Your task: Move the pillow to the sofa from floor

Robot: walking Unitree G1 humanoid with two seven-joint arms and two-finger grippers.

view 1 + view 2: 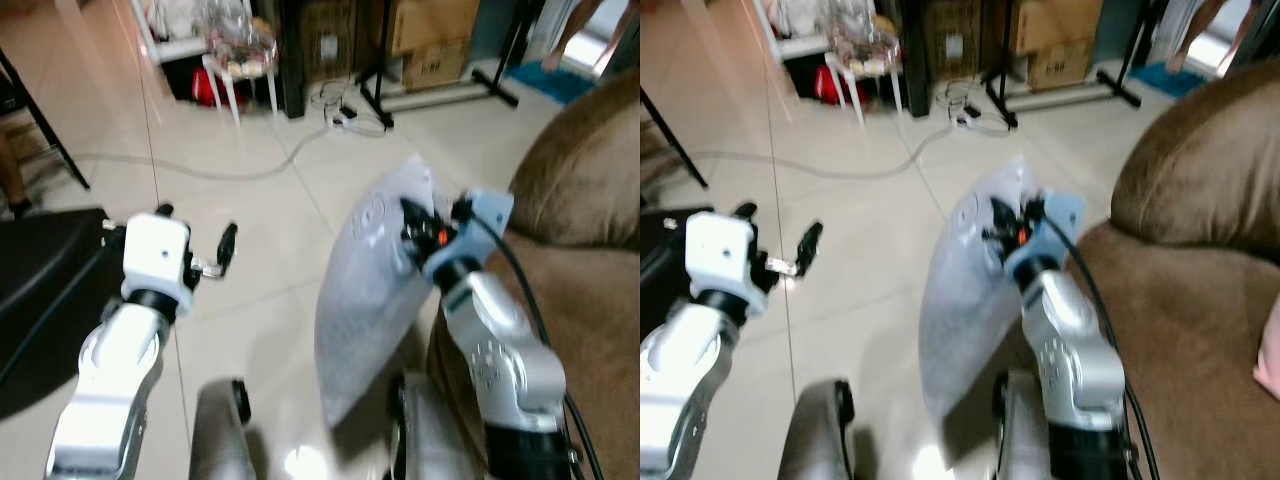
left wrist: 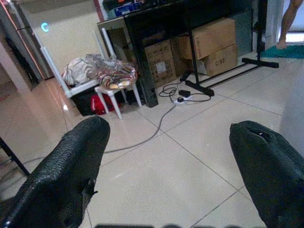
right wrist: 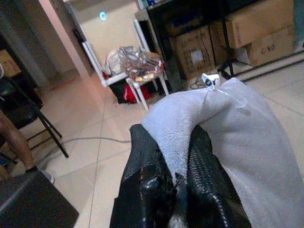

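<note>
the brown sofa fills the robot's right side, its rounded arm rising beside the tiled floor, and further back stand a black stand with cardboard boxes under it, a small white stool piled with bundles and a pale cable trailing over the tiles. the pale grey pillow is already off the floor, hanging upright in the air just beside the sofa's front edge, its lower corner sagging down near the robot's legs. the right tool is clamped shut on a fold of the pillow's upper edge, cloth bunched between the two black fingers. the left tool hangs out over bare tile, well apart from the pillow, its fingers spread wide and holding nothing. from where i stand the lifting looks done and the carry is in hand; the next move, i'd guess, calls for swinging the right arm further to its own side so the pillow clears the sofa arm and comes over the seat, then letting the grip go. the slack lower half may drag or catch on the sofa's front.
</note>
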